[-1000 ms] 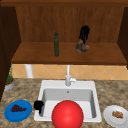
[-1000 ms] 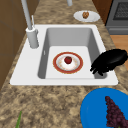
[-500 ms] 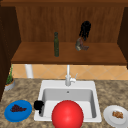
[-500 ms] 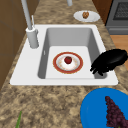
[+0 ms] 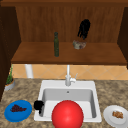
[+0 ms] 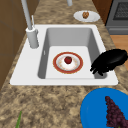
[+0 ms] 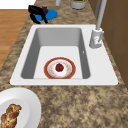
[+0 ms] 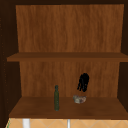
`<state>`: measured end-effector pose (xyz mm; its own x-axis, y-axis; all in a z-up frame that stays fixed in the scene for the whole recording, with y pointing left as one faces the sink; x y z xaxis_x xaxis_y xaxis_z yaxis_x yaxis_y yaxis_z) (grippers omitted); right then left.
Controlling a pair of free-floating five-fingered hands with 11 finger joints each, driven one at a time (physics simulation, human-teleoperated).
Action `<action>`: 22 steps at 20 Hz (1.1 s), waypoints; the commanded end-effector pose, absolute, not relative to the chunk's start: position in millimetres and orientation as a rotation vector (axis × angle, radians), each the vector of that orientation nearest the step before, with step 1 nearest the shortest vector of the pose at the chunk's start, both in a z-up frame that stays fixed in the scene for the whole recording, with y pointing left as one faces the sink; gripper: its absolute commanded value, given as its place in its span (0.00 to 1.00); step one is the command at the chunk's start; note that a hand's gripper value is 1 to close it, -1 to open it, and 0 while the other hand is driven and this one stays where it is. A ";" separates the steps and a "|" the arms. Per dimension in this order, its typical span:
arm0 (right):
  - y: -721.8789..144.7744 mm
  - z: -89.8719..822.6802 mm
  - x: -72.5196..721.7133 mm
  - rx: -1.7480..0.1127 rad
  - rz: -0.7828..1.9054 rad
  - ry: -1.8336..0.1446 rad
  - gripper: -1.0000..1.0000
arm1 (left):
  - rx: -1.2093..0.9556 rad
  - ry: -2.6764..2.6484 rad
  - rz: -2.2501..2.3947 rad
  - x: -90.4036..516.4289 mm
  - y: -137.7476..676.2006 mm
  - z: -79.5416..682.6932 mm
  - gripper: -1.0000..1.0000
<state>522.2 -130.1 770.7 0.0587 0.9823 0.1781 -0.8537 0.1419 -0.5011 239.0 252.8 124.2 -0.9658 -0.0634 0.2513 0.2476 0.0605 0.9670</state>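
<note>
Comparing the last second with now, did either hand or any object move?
The right hand moved. The left hand hangs at the sink's front left corner beside the blue plate; the right hand hovers over the small bowl on the shelf.

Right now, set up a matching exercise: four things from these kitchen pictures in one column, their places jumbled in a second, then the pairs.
Things:
1. bottle
2. grapes
3. pastry
4. left robot hand

Places:
A. on the white plate, right of the sink
B. over the sink's left front rim
C. upright on the wooden shelf
D. on the blue plate, left of the sink

Pairs: 1-C, 2-D, 3-A, 4-B
</note>
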 end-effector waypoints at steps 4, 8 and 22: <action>-95.7 746.9 496.0 -0.284 1.419 -0.517 0.00 | -0.188 -2.109 -2.001 239.0 252.8 124.2 0.50; -116.3 734.6 501.9 -0.336 1.429 -0.561 0.00 | -0.188 -2.109 -2.001 239.0 252.8 124.2 0.50; -108.7 706.6 537.9 -0.551 1.386 -0.616 0.00 | -0.188 -2.109 -2.001 239.0 252.8 124.2 0.50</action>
